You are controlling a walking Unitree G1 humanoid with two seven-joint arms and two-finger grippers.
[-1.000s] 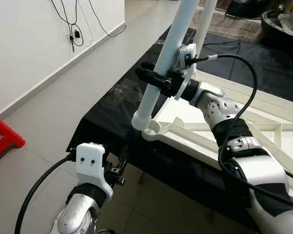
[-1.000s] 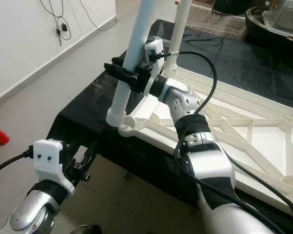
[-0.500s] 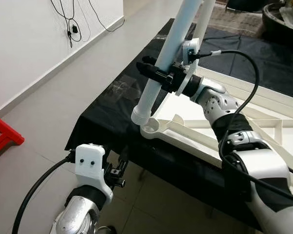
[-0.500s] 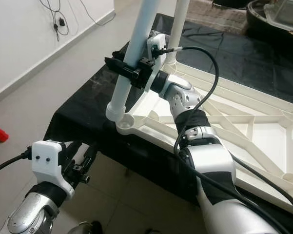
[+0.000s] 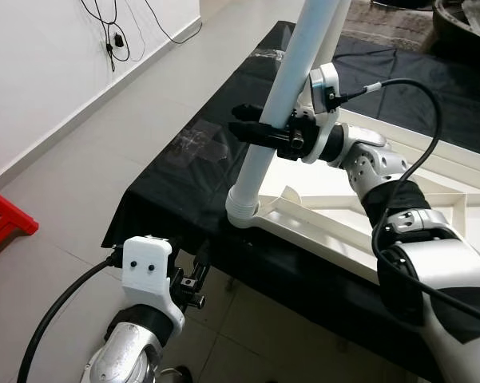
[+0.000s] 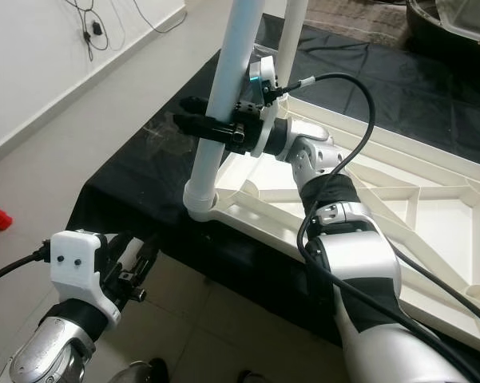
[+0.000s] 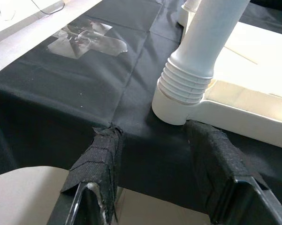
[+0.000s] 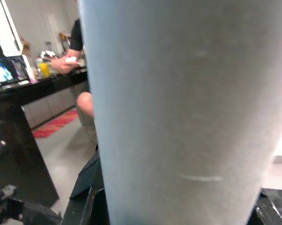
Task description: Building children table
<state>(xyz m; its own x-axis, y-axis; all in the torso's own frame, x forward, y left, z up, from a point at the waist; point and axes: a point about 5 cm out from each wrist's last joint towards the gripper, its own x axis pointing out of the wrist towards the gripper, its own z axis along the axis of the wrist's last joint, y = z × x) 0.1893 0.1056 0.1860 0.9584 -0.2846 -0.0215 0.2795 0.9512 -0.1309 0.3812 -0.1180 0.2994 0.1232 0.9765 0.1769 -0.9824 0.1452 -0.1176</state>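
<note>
- Table top, white plastic w/ ribbed underside up, lies upside down on black cloth covering a low surface; its near-left corner socket sits close to the cloth's near edge.
- White table leg stands in that corner socket, leaning a bit toward the far right; ribbed collar at its base touches the socket rim.
- 2nd white leg is upright further back, at the far-left corner of the top.
- Right gripper reaches in from the right at abt mid-height of the near leg; black fingers clamp round the tube, tips sticking out on its left side.
- Right wrist view: leg's pale tube is pressed right up against the cam; a person sits in the bkgd by a dark counter.
- Left gripper hangs low, near side of the cloth's edge, below the socket corner; fingers spread wide, holding nothing, not touching leg or top.
- Grey tiled floor to the left, white wall w/ dangling black cables, part of a red stool at far left edge.
</note>
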